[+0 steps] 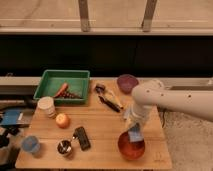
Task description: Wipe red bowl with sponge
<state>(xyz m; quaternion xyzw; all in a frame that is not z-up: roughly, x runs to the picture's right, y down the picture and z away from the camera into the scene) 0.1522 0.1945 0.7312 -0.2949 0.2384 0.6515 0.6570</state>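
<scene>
The red bowl (pixel 131 147) was noted near the front right corner of the wooden table (pixel 102 127), just inside its front edge. The gripper (pixel 134 131) was seen directly above the bowl's back rim, reached down from a white arm (pixel 170 100) that entered from the right. A blue sponge (pixel 134 134) was observed at the gripper's tip, pressed into the bowl's far side; the gripper appeared closed on it, though the fingers themselves were largely hidden by the sponge.

A green tray (pixel 63 85) was recorded at the back left corner, with an orange, carrot-like item (pixel 61 89) lying in it. A purple bowl (pixel 127 82) stood at the back edge, right of centre. A dark utensil bundle (pixel 107 97) lay between the tray and the purple bowl. Along the left edge a white cup (pixel 46 106) was logged, with an orange fruit (pixel 62 120) just beside it. Near the front left corner a blue cup (pixel 31 145), a small metal cup (pixel 64 148) and a black rectangular object (pixel 82 138) were noted, close together.
</scene>
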